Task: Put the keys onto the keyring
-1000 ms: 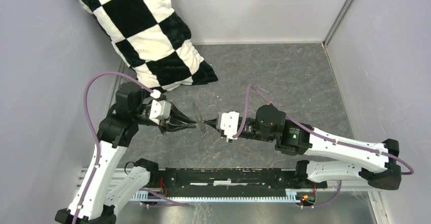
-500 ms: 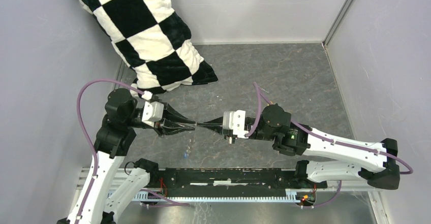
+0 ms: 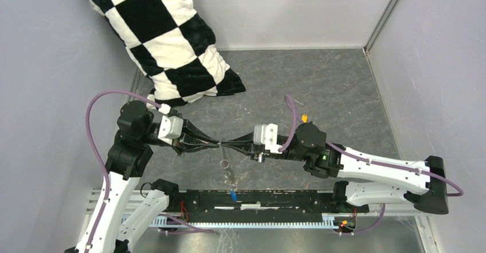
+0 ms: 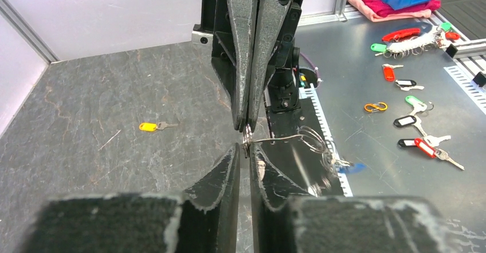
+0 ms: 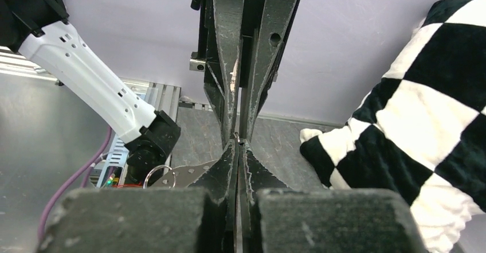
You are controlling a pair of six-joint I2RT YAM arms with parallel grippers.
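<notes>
The big checkered pillow (image 3: pixel 166 41) is leaning in the back corner, and the grey table (image 3: pixel 321 81) is lying under the two arms. The arms are meeting tip to tip in the air. The right gripper (image 5: pixel 238 150) is pressing its fingers tight together and pinching one end of the keyring (image 4: pixel 286 139). The left gripper (image 4: pixel 244 152) is holding its fingers shut around that same end. The keyring is hanging down from the pinch, and the blue key (image 3: pixel 232 195) looks to be dangling at its bottom. The yellow key (image 4: pixel 148 127) is lying alone on the table, well apart. I think the ring is being held ready for the yellow key. Next, one gripper needs to let go and pick that tiny key up gently.
</notes>
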